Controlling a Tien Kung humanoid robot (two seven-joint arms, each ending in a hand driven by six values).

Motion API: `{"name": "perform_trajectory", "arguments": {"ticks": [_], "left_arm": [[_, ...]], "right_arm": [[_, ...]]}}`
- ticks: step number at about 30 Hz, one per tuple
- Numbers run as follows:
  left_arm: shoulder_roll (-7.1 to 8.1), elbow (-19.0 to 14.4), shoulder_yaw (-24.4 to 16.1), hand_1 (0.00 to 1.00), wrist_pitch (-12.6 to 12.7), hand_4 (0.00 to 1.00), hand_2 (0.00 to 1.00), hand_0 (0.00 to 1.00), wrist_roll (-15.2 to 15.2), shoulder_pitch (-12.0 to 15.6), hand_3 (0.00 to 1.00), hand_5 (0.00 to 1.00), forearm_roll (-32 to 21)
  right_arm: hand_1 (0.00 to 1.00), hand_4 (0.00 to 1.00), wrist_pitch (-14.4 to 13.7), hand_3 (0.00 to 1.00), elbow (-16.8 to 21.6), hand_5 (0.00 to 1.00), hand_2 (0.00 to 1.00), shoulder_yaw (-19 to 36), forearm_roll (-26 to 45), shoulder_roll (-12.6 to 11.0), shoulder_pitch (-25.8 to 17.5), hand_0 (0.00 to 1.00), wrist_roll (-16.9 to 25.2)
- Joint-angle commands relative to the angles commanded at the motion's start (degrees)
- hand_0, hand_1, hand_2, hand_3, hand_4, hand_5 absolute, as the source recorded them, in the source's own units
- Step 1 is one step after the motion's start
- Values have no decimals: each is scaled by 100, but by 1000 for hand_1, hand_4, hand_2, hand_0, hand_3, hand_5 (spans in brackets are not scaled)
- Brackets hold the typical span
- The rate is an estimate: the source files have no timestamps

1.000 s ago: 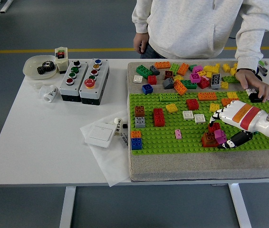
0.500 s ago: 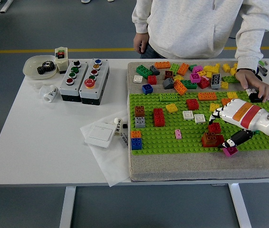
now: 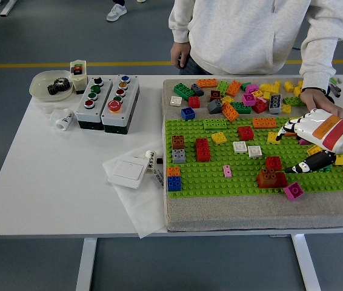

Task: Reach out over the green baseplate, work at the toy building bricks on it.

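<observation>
My right hand [image 3: 317,142] over the right end of the green studded baseplate [image 3: 220,179], fingers [image 3: 286,128] released and holding nothing, small magenta square brick [image 3: 293,191] lying tilted at the baseplate's near edge, corner pointing toward me, no clear long axis.

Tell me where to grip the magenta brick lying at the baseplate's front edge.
Pinch the magenta brick across its two side walls, coming from above. It lies loose and turned askew at the baseplate's front edge, with open room around it; the right hand is nearest.
</observation>
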Motion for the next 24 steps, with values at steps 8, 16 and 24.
{"name": "perform_trajectory", "arguments": {"ticks": [8, 16, 24], "left_arm": [[-1, 0, 30, 791, 9, 790, 842, 759, -4, 9, 754, 691, -52], [10, 0, -9, 790, 14, 792, 842, 759, -12, 2, 748, 694, -2], [9, 0, -90, 791, 11, 789, 842, 759, -9, 9, 746, 690, 92]], "right_arm": [[400, 933, -351, 532, 231, 482, 583, 960, 512, -82, -628, 178, -235], [399, 800, -670, 497, 609, 477, 529, 1971, 1132, -32, -1373, 191, -346], [394, 783, -1030, 492, 997, 479, 521, 2926, 2115, 192, -2088, 203, -410]]}}
